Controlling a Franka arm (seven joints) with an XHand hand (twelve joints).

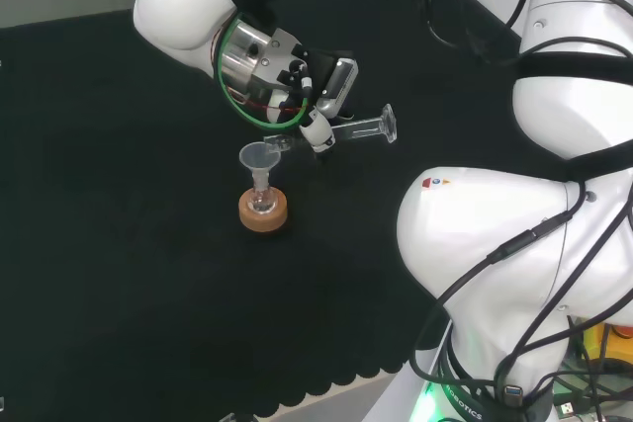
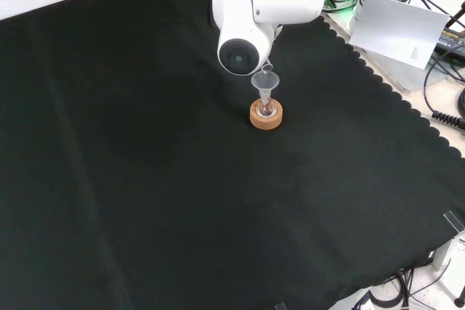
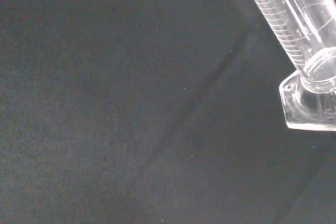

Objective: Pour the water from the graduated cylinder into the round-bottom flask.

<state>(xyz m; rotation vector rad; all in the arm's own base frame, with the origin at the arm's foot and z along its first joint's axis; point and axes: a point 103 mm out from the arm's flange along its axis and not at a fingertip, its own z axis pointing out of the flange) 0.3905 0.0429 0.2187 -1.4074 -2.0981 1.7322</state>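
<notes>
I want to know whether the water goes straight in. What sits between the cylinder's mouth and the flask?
A clear funnel: in the head view it stands in the neck of the flask on its cork ring, with the mouth of the tipped cylinder at its rim.

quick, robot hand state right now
robot hand: shut on the graduated cylinder, tipped about level over the funnel.

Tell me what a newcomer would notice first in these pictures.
In the head view, the hand holds a clear graduated cylinder tipped nearly level, its mouth at the funnel. The funnel sits in a small flask on a cork ring mid-cloth, below the arm's big white links.
</notes>
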